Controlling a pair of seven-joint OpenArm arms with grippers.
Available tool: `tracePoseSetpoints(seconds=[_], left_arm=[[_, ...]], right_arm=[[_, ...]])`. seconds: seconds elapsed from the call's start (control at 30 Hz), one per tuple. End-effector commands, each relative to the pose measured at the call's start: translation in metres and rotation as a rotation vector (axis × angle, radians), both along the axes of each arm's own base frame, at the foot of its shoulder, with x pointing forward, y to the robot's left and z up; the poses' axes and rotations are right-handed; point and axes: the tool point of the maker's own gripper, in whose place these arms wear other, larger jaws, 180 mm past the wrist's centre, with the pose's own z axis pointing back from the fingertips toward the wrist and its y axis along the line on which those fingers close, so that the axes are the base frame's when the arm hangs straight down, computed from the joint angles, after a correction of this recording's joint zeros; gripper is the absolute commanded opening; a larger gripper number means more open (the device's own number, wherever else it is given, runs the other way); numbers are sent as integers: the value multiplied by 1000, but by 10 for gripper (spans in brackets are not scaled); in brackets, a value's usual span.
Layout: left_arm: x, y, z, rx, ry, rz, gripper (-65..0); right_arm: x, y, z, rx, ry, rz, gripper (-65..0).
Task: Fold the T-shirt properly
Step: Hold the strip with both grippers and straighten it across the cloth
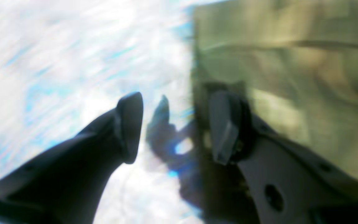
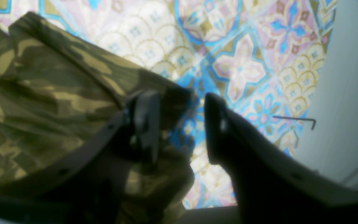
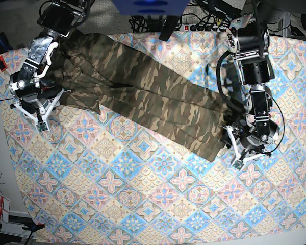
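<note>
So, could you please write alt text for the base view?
A camouflage T-shirt lies stretched diagonally across a blue-pink patterned tablecloth. One robot arm stands at each end of it, the right hand at the picture's left edge and the left hand at the shirt's lower right corner.

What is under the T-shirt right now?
The T-shirt lies stretched across the patterned tablecloth, which shows all round it. Whatever sits beneath the fabric itself is covered and cannot be seen.

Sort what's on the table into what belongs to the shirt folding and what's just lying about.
Belongs to the job:
T-shirt
left gripper
right gripper

Just lying about:
tablecloth
bent metal key, at the cloth's edge
</note>
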Motion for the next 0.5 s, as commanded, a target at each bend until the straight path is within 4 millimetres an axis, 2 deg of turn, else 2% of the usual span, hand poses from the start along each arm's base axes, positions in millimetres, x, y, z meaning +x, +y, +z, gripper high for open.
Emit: tracePoseSetpoints(seconds=[0.0, 0.13, 0.3, 0.47], left_arm=[[16, 2, 22, -8, -71, 10, -312], [9, 16, 30, -1, -72, 66, -311], [4, 10, 31, -114, -45, 92, -311], [-10, 16, 28, -224, -11, 117, -311]], right_arm=[[8, -4, 11, -16, -40, 0, -417], [2, -2, 6, -15, -21, 7, -417], [1, -2, 5, -15, -18, 7, -417], [-8, -2, -1, -15, 6, 8, -417]])
